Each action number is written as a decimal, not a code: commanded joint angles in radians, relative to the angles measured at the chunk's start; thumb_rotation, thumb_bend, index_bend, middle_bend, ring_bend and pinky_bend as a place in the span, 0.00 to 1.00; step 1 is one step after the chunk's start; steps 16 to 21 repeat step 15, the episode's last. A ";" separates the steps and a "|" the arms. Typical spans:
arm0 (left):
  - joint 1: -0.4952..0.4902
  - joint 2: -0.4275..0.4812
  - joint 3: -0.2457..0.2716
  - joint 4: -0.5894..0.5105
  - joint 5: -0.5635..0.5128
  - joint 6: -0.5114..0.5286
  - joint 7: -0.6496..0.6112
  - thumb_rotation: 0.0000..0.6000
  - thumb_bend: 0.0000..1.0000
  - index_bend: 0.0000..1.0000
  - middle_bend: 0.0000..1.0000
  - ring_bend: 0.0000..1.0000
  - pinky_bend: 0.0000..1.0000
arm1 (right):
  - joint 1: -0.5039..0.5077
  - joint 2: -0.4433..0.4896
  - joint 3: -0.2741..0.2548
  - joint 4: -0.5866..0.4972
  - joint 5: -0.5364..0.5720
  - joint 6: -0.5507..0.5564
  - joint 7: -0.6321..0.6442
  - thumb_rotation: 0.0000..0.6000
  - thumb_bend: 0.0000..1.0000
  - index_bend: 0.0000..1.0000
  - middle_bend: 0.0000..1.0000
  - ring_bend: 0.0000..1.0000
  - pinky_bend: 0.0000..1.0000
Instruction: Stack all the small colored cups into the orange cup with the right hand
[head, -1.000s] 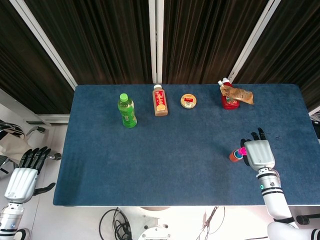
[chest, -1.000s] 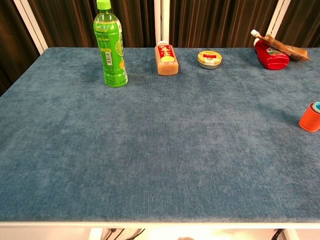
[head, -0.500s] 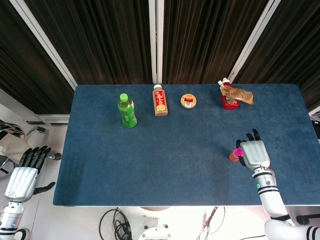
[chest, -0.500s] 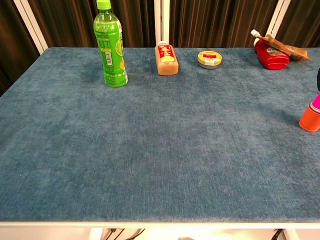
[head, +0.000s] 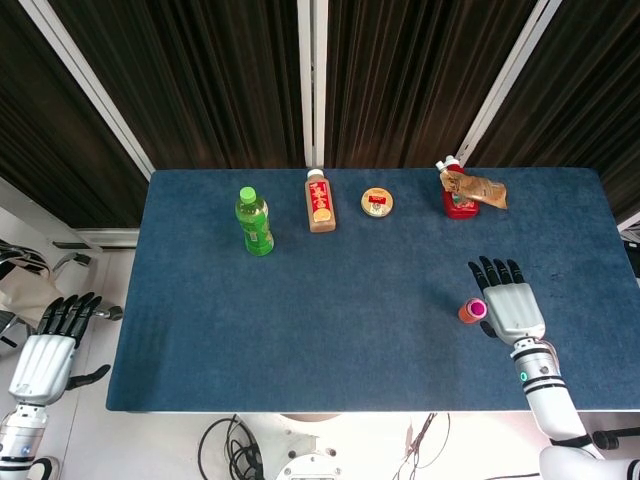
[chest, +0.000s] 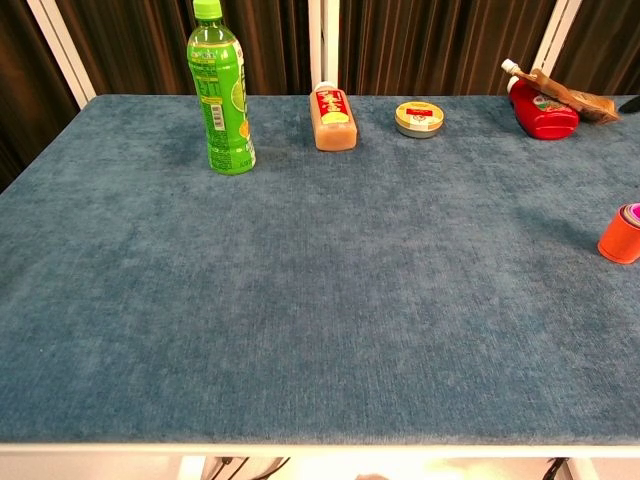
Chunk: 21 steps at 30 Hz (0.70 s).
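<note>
Inside orange cup (head: 467, 312): pink cup (head: 477, 307).

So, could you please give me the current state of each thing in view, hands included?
orange cup: upright on the table, pink cup nested inside
right hand: fingers spread, holding nothing, beside the orange cup
left hand: off the table, holding nothing
green bottle: upright, capped
orange juice bottle: lying on its side, capped
round tin: lid on
red pouch: at the far edge, capped
</note>
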 joint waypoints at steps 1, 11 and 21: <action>0.000 -0.001 -0.002 0.000 0.000 0.002 0.000 1.00 0.03 0.02 0.03 0.00 0.00 | -0.086 0.060 -0.030 -0.026 -0.154 0.108 0.120 1.00 0.12 0.00 0.00 0.00 0.00; -0.007 -0.001 -0.023 0.003 -0.012 0.011 0.039 1.00 0.03 0.02 0.03 0.00 0.00 | -0.374 0.019 -0.134 0.334 -0.481 0.472 0.527 1.00 0.06 0.00 0.00 0.00 0.00; -0.013 -0.006 -0.031 0.004 -0.026 0.001 0.066 1.00 0.03 0.02 0.03 0.00 0.00 | -0.417 -0.019 -0.122 0.431 -0.503 0.516 0.578 1.00 0.05 0.00 0.00 0.00 0.00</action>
